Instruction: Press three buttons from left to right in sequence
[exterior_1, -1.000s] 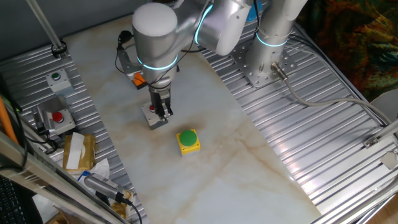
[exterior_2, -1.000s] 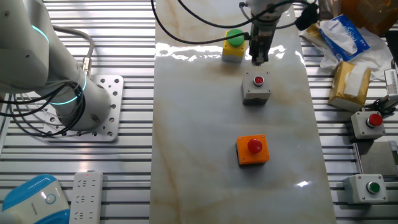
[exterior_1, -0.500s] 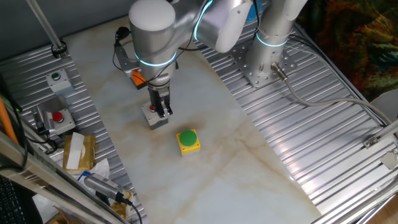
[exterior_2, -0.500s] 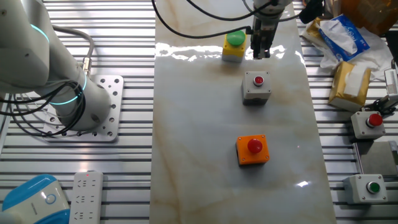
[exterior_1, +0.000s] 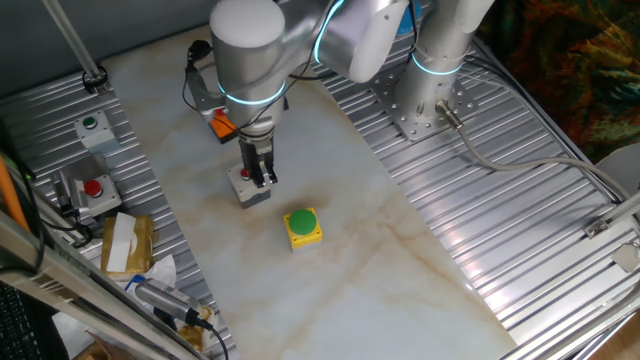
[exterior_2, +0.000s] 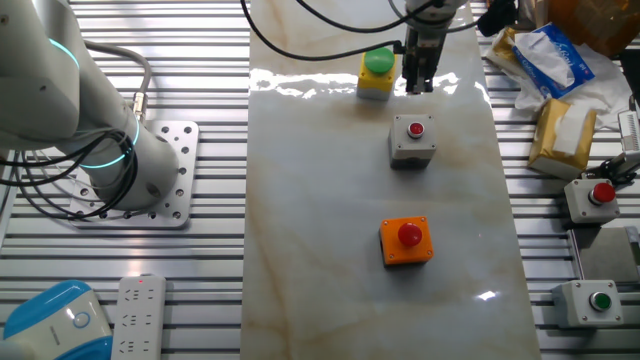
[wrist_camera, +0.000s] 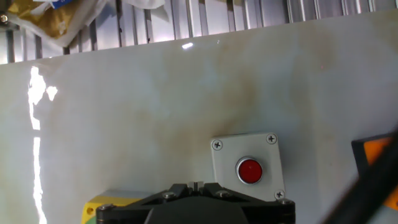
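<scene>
Three button boxes stand in a row on the marble table. The orange box with a red button (exterior_2: 405, 241) is partly hidden behind the arm in one fixed view (exterior_1: 222, 124) and shows at the right edge of the hand view (wrist_camera: 379, 151). The grey box with a red button (exterior_2: 412, 139) (exterior_1: 249, 189) (wrist_camera: 247, 168) is in the middle. The yellow box with a green button (exterior_2: 377, 71) (exterior_1: 303, 226) (wrist_camera: 104, 208) is last. My gripper (exterior_2: 415, 88) (exterior_1: 263, 179) (wrist_camera: 196, 185) hangs well above the table between the grey and yellow boxes, fingers shut together and empty.
A pale grey box with a small green button (exterior_1: 93, 127) (exterior_2: 597, 301) and a grey red-button box with cables (exterior_1: 92, 189) (exterior_2: 598, 197) sit on the ribbed metal side. A tissue pack (exterior_2: 560, 135) lies near them. The arm's base (exterior_1: 425, 100) stands on the other side.
My gripper has lifted away from the grey box's button. In the last half second it barely moved.
</scene>
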